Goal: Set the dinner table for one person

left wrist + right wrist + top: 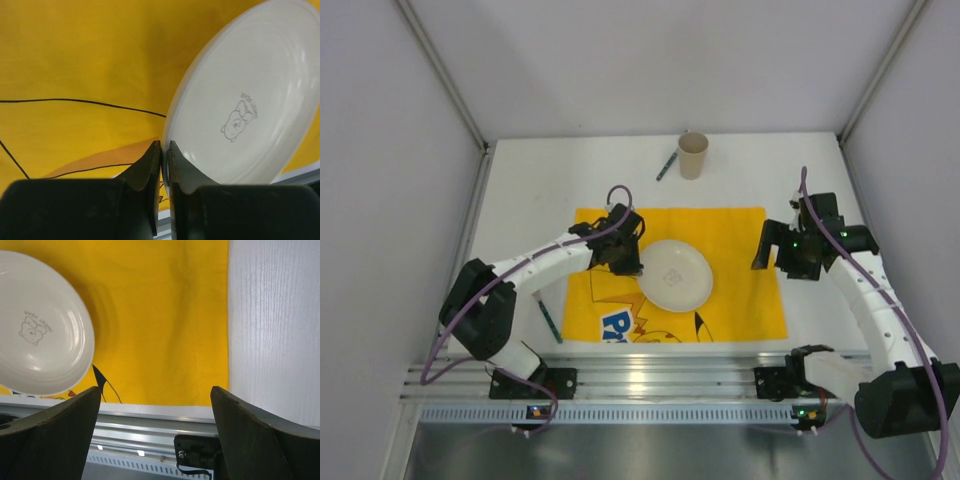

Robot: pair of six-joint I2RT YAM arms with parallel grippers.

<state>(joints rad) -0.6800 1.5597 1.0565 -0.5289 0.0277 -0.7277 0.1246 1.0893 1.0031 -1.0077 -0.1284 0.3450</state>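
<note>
A white plate with a small cartoon print is held just above the yellow cloth in the middle of the white dinner table. My left gripper is shut on the plate's left rim; in the left wrist view its jaws pinch the rim of the plate. My right gripper is open and empty above the cloth's right edge. The plate also shows in the right wrist view, up left of the jaws.
A tan cup stands at the back of the table, with a dark green utensil lying left of it. Another thin green utensil lies left of the cloth. A metal rail runs along the near edge.
</note>
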